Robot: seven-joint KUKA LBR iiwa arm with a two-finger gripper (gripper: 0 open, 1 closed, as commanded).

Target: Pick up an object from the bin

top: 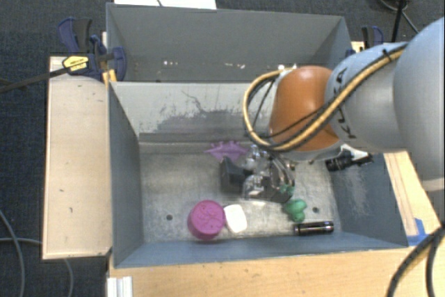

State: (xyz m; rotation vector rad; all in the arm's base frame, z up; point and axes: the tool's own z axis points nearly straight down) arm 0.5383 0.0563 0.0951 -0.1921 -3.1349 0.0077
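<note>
A dark grey block (231,179) lies mid-floor in the bin (174,184), and your gripper (268,183) is low just to its right. You cannot tell whether it is open or closed, or whether it grips the block. A purple scrap (226,148) lies behind the block. A small green piece (296,208) and a black cylinder (313,227) lie nearer the front wall. To the front left, a magenta disc (206,219) touches a white oval piece (236,218).

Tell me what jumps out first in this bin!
The big grey arm with its orange cover reaches in from the right, gripper low over the middle of the bin. Next the bright pink round disc near the front wall, a small white piece right beside it. A green lump and a black stick lie front right.
</note>
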